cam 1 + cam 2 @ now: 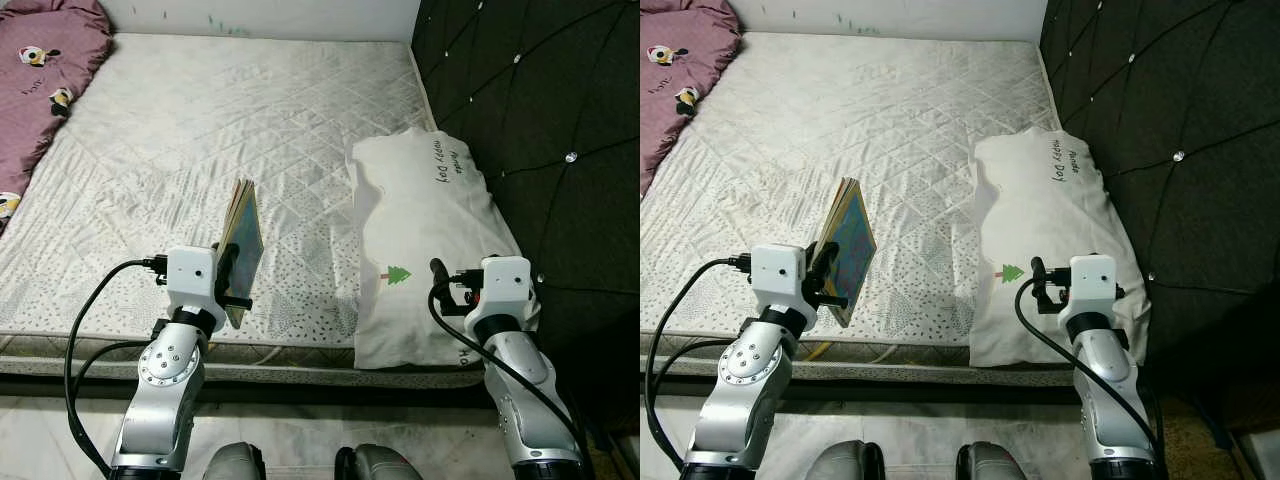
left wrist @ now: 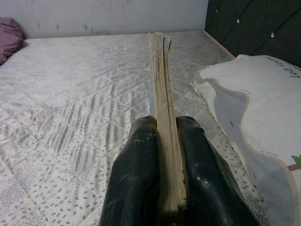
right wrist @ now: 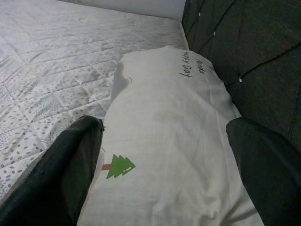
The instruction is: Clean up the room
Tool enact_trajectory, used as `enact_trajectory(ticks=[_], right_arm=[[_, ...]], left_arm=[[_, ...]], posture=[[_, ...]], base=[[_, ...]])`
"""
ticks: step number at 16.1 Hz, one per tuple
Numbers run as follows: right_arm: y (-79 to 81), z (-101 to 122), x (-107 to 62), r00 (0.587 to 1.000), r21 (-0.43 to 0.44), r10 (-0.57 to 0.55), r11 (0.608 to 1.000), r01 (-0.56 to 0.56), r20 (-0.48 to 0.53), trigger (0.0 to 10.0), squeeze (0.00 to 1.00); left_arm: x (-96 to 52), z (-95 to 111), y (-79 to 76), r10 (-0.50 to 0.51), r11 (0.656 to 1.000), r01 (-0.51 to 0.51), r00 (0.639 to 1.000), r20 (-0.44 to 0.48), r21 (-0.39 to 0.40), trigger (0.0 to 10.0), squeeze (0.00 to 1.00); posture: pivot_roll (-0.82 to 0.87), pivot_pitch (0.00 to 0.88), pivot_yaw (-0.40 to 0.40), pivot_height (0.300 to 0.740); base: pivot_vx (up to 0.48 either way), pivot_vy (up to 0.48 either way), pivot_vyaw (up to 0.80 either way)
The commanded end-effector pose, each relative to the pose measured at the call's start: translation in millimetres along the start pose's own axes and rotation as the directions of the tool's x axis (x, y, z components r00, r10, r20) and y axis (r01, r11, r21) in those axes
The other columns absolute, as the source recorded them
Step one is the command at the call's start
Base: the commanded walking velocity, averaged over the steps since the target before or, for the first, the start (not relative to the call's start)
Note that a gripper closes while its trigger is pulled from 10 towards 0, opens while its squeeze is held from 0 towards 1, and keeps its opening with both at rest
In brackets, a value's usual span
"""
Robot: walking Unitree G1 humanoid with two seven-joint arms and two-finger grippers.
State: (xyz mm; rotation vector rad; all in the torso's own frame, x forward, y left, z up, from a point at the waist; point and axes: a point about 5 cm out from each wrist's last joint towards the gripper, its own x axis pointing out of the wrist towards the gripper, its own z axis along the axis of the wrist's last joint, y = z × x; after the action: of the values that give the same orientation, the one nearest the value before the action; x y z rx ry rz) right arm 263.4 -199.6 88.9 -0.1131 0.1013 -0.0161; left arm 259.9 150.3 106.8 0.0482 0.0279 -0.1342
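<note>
Book (image 2: pixel 164 117) in left gripper (image 2: pixel 162 155): yellowed matt paper edges, glossy printed cover. Gripper fingers (image 2: pixel 136 174): scuffed black plastic, slight sheen. Mattress (image 1: pixel 200 150) ahead: quilted matt cloth. Pillow (image 3: pixel 174 141) under right gripper (image 3: pixel 164 160): smooth white cloth. Headboard (image 1: pixel 540 90) beside it: dark tufted fabric.

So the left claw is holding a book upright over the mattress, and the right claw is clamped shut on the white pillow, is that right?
Not quite. The right claw is open: in the right wrist view its two fingers are spread wide above the white pillow, gripping nothing. The rest holds: the left claw is shut on the book, held upright over the mattress.
</note>
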Motion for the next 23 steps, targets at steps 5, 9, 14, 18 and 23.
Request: enact_trajectory(ticks=[5, 9, 14, 18, 23], right_arm=[[-2.2, 0.0, 0.5, 1.000, -0.016, -0.006, 1.000, 0.006, 0.001, 10.0, 0.00], [-0.9, 0.5, 0.0, 1.000, -0.020, -0.001, 1.000, 0.001, 0.005, 10.0, 0.00], [-0.9, 0.0, -0.2, 1.000, -0.021, -0.003, 1.000, 0.003, 0.004, 10.0, 0.00], [-0.9, -0.3, -0.2, 1.000, -0.022, 0.000, 1.000, 0.000, 0.003, 10.0, 0.00], [-1.2, -0.5, -0.1, 1.000, -0.024, 0.001, 1.000, -0.001, 0.002, 10.0, 0.00]], left_arm=[[3.7, 9.8, -1.8, -0.008, 1.000, 0.008, 0.999, 0.045, -0.001, 10.0, 0.00], [4.1, 11.0, -1.7, -0.008, 1.000, 0.008, 0.999, 0.048, -0.001, 10.0, 0.00], [5.2, 12.6, -2.9, -0.010, 1.000, 0.010, 0.999, 0.053, -0.003, 10.0, 0.00], [5.5, 12.8, -3.0, -0.008, 1.000, 0.008, 0.999, 0.053, -0.002, 10.0, 0.00], [5.4, 12.2, -3.2, -0.006, 1.000, 0.006, 0.999, 0.051, -0.002, 10.0, 0.00]], posture=[[-0.04, 0.096, -0.002, 0.740], [-0.04, 0.101, -0.001, 0.740], [-0.04, 0.100, 0.000, 0.740], [-0.04, 0.101, -0.001, 0.740], [-0.04, 0.103, -0.002, 0.740]], base=[[0.000, 0.000, 0.00], [0.000, 0.000, 0.00], [0.000, 0.000, 0.00], [0.000, 0.000, 0.00], [0.000, 0.000, 0.00]])
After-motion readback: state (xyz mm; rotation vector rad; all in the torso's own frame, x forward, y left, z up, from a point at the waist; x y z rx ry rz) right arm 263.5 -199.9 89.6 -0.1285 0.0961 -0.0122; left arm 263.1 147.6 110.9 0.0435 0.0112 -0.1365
